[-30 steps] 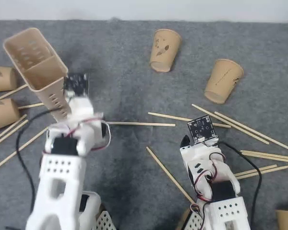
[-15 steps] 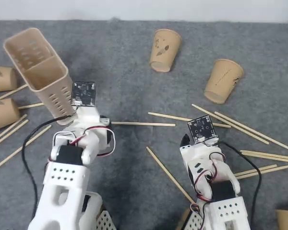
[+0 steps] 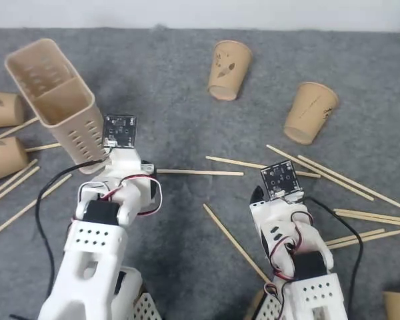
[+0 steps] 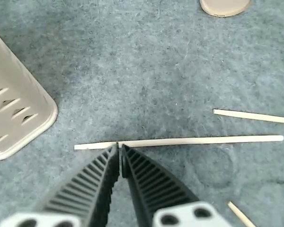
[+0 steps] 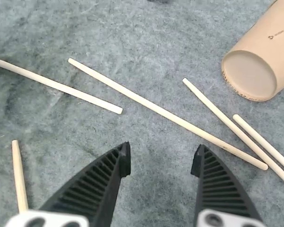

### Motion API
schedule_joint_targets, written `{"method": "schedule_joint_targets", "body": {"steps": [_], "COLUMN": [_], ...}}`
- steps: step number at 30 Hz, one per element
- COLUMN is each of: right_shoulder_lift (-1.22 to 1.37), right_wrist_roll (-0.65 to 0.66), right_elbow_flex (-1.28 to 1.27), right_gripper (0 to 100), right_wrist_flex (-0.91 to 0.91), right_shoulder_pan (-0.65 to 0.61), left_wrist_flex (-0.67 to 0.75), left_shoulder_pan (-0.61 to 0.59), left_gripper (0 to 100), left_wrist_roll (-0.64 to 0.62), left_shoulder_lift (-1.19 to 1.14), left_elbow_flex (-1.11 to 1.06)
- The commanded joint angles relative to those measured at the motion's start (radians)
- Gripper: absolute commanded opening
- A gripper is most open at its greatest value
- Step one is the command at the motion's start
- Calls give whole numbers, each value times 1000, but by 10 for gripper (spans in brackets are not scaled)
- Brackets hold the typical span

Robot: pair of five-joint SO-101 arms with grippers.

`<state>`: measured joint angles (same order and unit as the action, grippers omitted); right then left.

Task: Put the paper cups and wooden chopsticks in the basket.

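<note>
Chopstick (image 4: 180, 140) lies crosswise at closed left jaws' tips — basket (image 4: 14, 111) corner near.

The left arm (image 3: 113, 200) swings away from the basket (image 3: 80, 137) and shifts a little toward the other arm. Its wrist now sits beside the basket wall rather than across it, and its pressed-together fingers (image 4: 99, 175) come over one end of a chopstick (image 4: 203, 140).
</note>
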<state>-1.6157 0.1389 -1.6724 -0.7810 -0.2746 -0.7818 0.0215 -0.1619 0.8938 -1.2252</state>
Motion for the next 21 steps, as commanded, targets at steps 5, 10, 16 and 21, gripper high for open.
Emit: {"method": "schedule_joint_targets", "body": {"steps": [5, 10, 16, 21], "right_shoulder_lift": [-7, -7, -12, 22], "right_wrist_roll": [-2, -2, -2, -2], "right_elbow_flex": [-18, -18, -18, -18], "right_gripper": [223, 223, 223, 223], "right_wrist_flex": [28, 28, 28, 91], "right_shoulder_pan": [13, 13, 15, 81], "left_wrist_flex": [78, 74, 72, 81], "left_shoulder_pan": [-12, -12, -11, 21], "left_gripper": [11, 11, 11, 11], "left_wrist_roll": [9, 3, -8, -40], "left_shoulder_lift": [0, 2, -6, -6], "left_elbow_flex": [-19, -19, -13, 10]}}
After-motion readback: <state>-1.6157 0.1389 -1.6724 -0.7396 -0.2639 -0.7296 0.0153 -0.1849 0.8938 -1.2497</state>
